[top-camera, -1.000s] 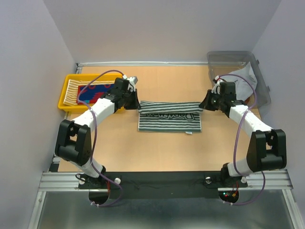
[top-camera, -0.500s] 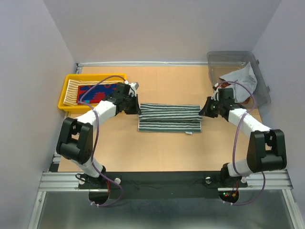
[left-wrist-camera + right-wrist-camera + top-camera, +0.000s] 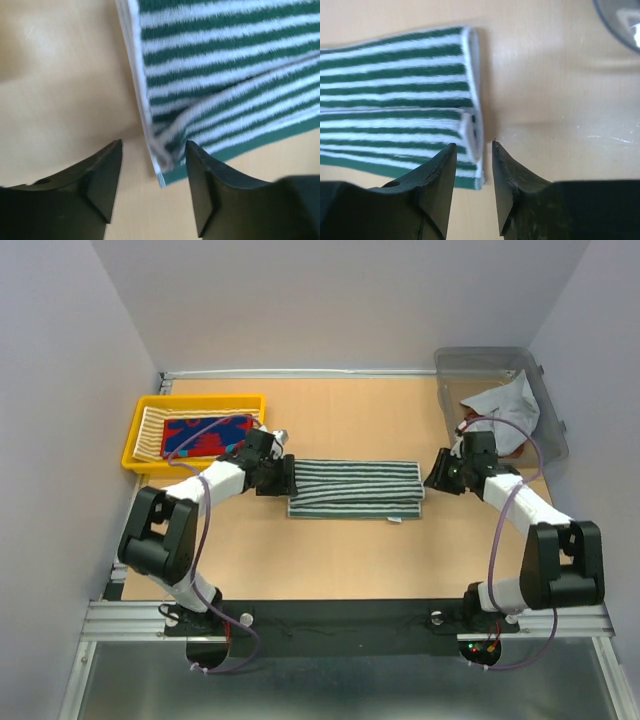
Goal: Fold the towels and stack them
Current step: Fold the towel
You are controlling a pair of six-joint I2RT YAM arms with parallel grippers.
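A dark-green-and-white striped towel (image 3: 355, 487) lies folded flat in the middle of the table. My left gripper (image 3: 285, 478) stands open at its left end. In the left wrist view the towel (image 3: 225, 75) has its loose corner lying between the spread fingers of the left gripper (image 3: 154, 150), untouched. My right gripper (image 3: 432, 478) is open at the right end. The right wrist view has the towel's (image 3: 395, 85) folded edge just beyond the right gripper (image 3: 473, 147), with a gap on each side. A red-blue towel (image 3: 205, 433) lies on a cream striped one in the tray.
The yellow tray (image 3: 133, 445) sits at the back left. A clear plastic bin (image 3: 548, 390) at the back right holds a grey towel (image 3: 505, 405); its rim (image 3: 620, 20) shows in the right wrist view. Walls close in on three sides.
Both grippers brought the towel's far edge down toward the near edge, folding it over. Both then opened and let go of the towel.
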